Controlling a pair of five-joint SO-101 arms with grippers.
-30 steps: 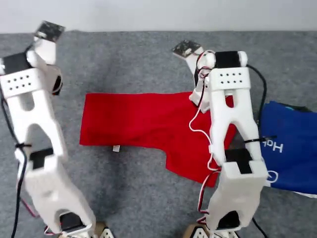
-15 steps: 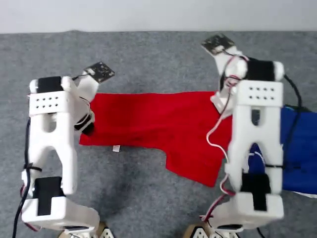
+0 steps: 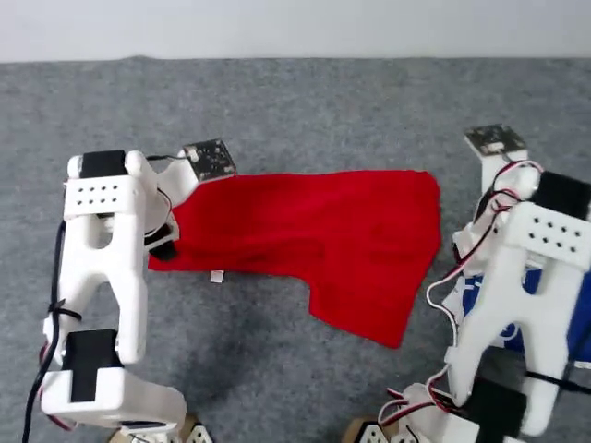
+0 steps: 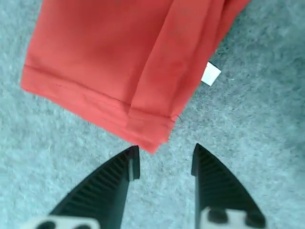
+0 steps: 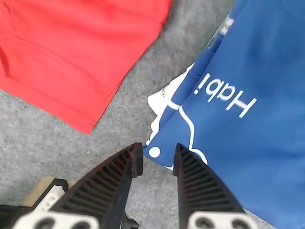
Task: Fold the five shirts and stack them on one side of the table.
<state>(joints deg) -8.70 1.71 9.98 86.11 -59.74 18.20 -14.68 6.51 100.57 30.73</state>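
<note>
2 shirts — 1 red shirt (image 3: 305, 235), 1 blue shirt (image 5: 257, 86) — on 1 bench (image 3: 295, 101); 1 left arm (image 3: 102, 231), 1 right arm (image 3: 522, 277).

I see matt, soft cloth in the red shirt (image 3: 305, 240); the blue shirt (image 5: 267, 152) at four o'clock is cloth too. The table (image 3: 323, 111) looks rough, felt-like. Left gripper (image 4: 165, 152) and right gripper (image 5: 157, 149) are ribbed matt black plastic.

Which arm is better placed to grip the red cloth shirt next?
Likely left: the open left gripper hangs off the corner of the red cloth shirt; the right gripper is over the blue printed shirt.
</note>
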